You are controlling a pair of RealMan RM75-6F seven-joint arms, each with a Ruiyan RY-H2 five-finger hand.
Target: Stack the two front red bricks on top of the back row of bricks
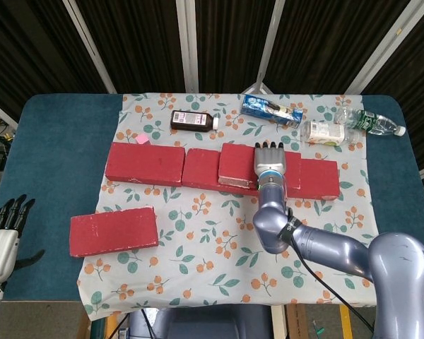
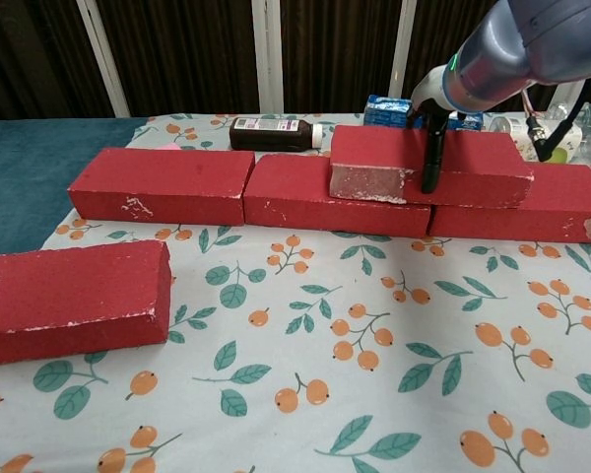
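From the head view I saw my left hand [image 1: 1, 236] hanging off the front left corner of the surface [image 1: 49, 152], holding nothing, its fingers straight and a little apart. The chest view did not show that hand at all.

My right hand [image 1: 270, 161] was letting go of the stacked brick [image 2: 428, 166] on top of the back row of bricks [image 2: 246, 187], toward the right end. The chest view showed a dark finger [image 2: 432, 158] reaching down the brick's front face. The head view only showed the hand from above.

The other front brick [image 1: 114, 231] lay alone near the front left of the flowered cloth [image 1: 226, 247], well apart from the row. There was open cloth between them.

Along the back edge lay a dark bottle [image 1: 193, 121], a blue carton [image 1: 271, 110] and clear bottles [image 1: 353, 126].
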